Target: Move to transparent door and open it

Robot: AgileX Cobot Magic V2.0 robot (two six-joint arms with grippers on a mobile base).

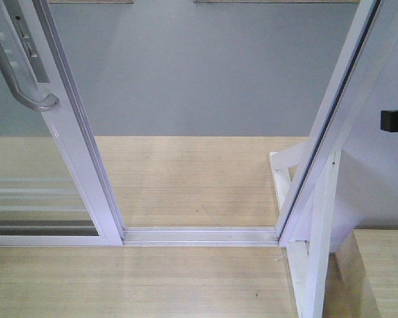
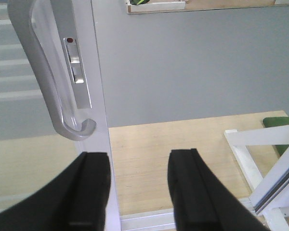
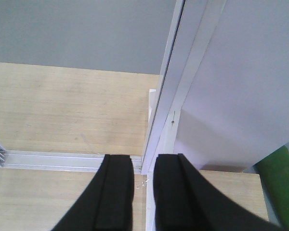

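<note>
Front view: the transparent door (image 1: 66, 142) is standing at the left, leaving a wide gap to the white jamb (image 1: 331, 126) at the right; the floor track (image 1: 199, 235) is lying bare between them. The door's top and left part are being cut off by the frame edge. Left wrist view: the left gripper (image 2: 137, 185), fingers apart and holding nothing, is still well short of the door's stile and the curved grey handle (image 2: 53, 91). Right wrist view: the right gripper (image 3: 143, 190), fingers narrowly apart, is pointing toward the jamb's foot from well back.
</note>
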